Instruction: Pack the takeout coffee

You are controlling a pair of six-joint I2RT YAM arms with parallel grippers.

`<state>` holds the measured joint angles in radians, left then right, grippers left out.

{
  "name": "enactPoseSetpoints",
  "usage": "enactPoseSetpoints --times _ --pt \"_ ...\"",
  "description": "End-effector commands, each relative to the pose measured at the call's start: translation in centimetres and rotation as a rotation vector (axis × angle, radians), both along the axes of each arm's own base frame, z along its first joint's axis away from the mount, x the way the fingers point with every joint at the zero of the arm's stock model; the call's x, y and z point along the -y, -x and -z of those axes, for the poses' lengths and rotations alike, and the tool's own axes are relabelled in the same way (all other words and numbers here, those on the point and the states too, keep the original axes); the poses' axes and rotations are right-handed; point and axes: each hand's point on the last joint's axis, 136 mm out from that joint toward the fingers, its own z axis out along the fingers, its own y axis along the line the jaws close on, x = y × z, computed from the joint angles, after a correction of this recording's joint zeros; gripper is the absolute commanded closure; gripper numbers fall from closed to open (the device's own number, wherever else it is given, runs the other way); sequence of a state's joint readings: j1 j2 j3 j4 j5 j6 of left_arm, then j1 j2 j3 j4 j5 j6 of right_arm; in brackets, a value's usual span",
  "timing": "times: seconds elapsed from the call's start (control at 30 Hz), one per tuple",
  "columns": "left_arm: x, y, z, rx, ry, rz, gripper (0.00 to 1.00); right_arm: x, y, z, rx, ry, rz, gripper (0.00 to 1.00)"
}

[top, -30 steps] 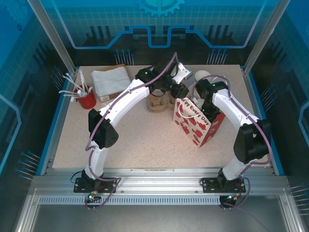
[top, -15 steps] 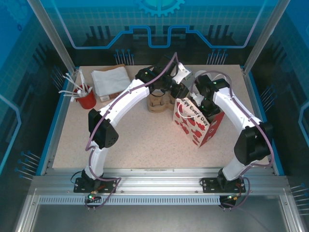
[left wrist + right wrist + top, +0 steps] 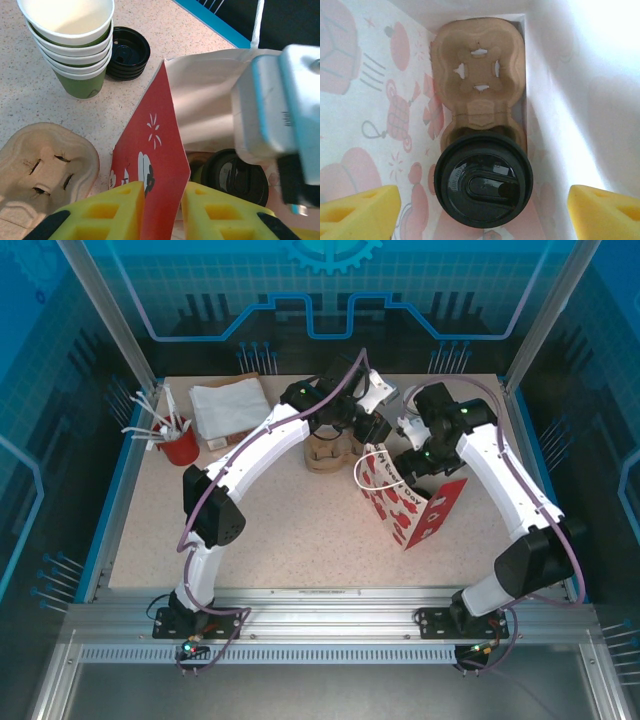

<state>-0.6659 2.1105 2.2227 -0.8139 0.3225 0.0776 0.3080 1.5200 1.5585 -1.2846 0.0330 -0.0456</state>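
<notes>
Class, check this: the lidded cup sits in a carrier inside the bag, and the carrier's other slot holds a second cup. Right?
No. The right wrist view shows the lidded cup in the carrier inside the bag, but the other slot is empty.

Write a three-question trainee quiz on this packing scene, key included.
1. True or false: the takeout coffee sits in a cardboard carrier at the bottom of the gift bag.
2. What is pinched by the left gripper? A) the gift bag's red side panel B) the stack of cups C) nothing
3. Fill in: above the lidded cup, the right gripper is ____ (open or shut).

Key: 1 true; 2 C; 3 open.
</notes>
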Motion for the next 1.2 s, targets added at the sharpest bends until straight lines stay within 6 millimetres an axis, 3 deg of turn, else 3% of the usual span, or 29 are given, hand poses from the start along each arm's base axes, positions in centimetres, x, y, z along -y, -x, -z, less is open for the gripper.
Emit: enactPoseSetpoints --times 0.0,0.27,0.47,0.67,0.8,0.9,1.0,1.1,1.17 --pt "-0.3 0.4 -0.2 -0.021 -0.002 -0.003 0.72 -0.9 0.8 -2.0 0.030 -0.045 -0.030 0.12" --pt "-0.1 0.5 -0.8 -0.018 0.009 -0.001 0.67 -1.5 0.8 -5.3 0.118 -0.111 -0.042 0.12" --pt "0.2 0.3 -2.1 -0.006 0.040 -0.012 0.52 -2.2 1.2 -9.4 0.237 -0.192 -0.058 0.12" --pt "0.2 0.3 -5.3 0.015 0.111 -0.042 0.38 -1.5 1.9 -14.7 0.409 -0.240 -0.026 0.12" --pt "-0.8 0.5 -8.3 0.042 0.162 -0.074 0.32 -1.1 2.4 -18.2 0.549 -0.286 -0.002 0.13" --pt "-2.9 0.6 -10.6 0.059 0.204 -0.120 0.32 -2.3 3.1 -20.3 0.655 -0.333 -0.052 0.14" --pt "-6.7 0.7 -12.2 0.086 0.247 -0.207 0.31 -5.0 3.9 -21.8 0.746 -0.374 -0.155 0.15" --pt "-12.4 0.5 -11.7 0.085 0.279 -0.365 0.31 -8.5 4.4 -22.4 0.791 -0.401 -0.276 0.15" --pt "-18.0 0.3 -11.3 0.082 0.292 -0.529 0.32 -11.1 4.5 -22.6 0.813 -0.412 -0.352 0.14"
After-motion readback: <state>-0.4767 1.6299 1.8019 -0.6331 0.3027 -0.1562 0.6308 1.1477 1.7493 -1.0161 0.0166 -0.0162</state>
